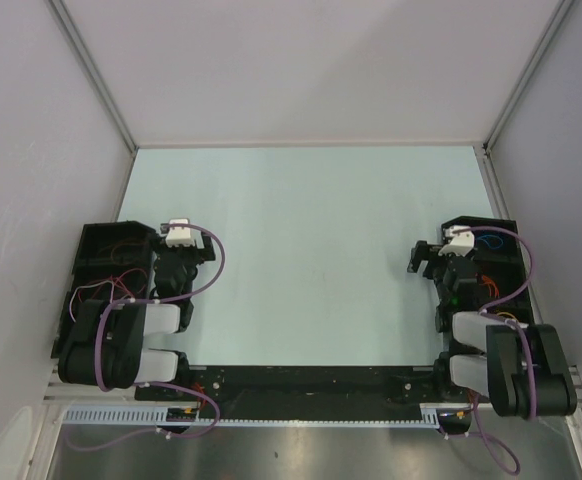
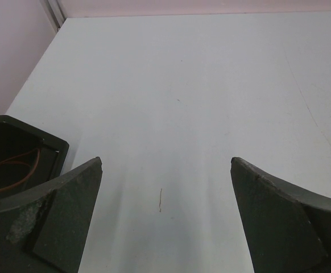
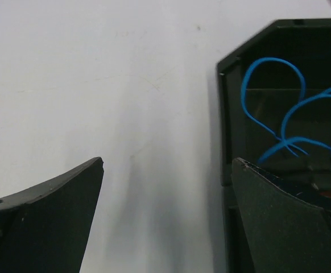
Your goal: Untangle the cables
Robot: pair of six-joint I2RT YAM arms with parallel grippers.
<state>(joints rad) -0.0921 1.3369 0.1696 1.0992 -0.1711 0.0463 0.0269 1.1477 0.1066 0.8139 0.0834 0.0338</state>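
Observation:
The cables lie in two black trays, apart from both grippers. Thin orange and red wires [image 1: 121, 250] curl in the left tray [image 1: 96, 245]; one orange loop [image 2: 17, 170] shows in the left wrist view. Blue wire [image 1: 489, 240] and some orange wire [image 1: 486, 285] lie in the right tray [image 1: 506, 250]; blue loops [image 3: 273, 96] show in the right wrist view. My left gripper [image 1: 181, 262] [image 2: 166, 162] is open and empty over bare table, just right of its tray. My right gripper [image 1: 439, 262] [image 3: 169, 162] is open and empty, its right finger [image 3: 285, 222] over the tray's left edge [image 3: 225, 114].
The pale table [image 1: 311, 240] is walled on the left, back and right by grey panels [image 1: 301, 70]. A short thin scratch-like mark [image 2: 160, 200] lies on the table between the left fingers. Both arms sit folded near the front rail [image 1: 301, 385].

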